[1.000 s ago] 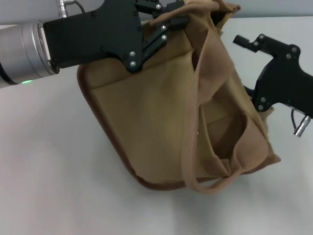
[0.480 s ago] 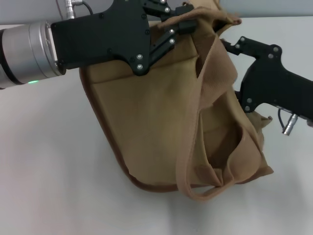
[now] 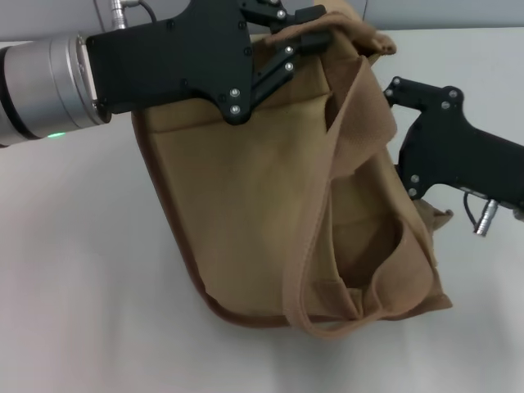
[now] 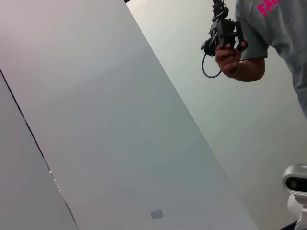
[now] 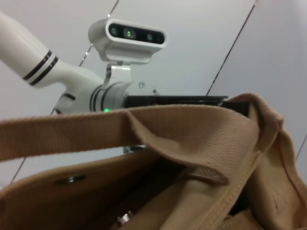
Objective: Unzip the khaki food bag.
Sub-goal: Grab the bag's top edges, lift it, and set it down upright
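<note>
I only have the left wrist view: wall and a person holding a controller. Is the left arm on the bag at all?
Observer: Yes. In the head view the left gripper has its fingers shut on the top edge of the bag.
Operator: Where's the right arm?
Observer: The right gripper is at the bag's right side, next to the handle.
Operator: Zipper visible anywhere?
Observer: Not clearly. The right wrist view shows the handle close up and a snap.

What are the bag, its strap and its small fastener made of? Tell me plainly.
The bag looks like matte tan canvas: the right wrist view shows a coarse weave and soft folds. Its strap seems to be ribbed woven webbing in the same tan. The small fastener glints silver, so probably metal. The left tool pinches the bag's top edge; the right tool sits beside the bag.
</note>
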You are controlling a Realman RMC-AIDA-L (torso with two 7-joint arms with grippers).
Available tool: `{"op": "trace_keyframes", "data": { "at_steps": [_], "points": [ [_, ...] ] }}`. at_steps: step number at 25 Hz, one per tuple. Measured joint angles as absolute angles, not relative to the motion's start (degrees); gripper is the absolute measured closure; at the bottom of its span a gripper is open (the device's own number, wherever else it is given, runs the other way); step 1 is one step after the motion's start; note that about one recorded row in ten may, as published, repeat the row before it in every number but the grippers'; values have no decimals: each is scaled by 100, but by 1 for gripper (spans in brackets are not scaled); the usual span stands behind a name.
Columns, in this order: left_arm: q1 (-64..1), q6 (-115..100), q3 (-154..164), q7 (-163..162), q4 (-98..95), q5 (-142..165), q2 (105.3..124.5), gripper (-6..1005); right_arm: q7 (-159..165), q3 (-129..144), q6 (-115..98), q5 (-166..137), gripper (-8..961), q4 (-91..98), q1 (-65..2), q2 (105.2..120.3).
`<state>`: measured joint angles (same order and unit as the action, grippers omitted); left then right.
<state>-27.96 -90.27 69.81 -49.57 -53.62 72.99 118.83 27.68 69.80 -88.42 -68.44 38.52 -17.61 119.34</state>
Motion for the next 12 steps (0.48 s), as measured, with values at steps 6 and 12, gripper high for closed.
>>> {"op": "trace_keyframes", "data": {
  "at_steps": [6,12],
  "points": [
    [-2807,-9026,6979,-4957,-5363,7295,11882,903,3359,7010,-8857,-6942,402,4135,-1669,11927],
    [-2813,-9027,6975,-4957,-5358,7294,11883,903,3594,6987,-9018,-7073,403,4219,-1649,11926]
  ]
}}
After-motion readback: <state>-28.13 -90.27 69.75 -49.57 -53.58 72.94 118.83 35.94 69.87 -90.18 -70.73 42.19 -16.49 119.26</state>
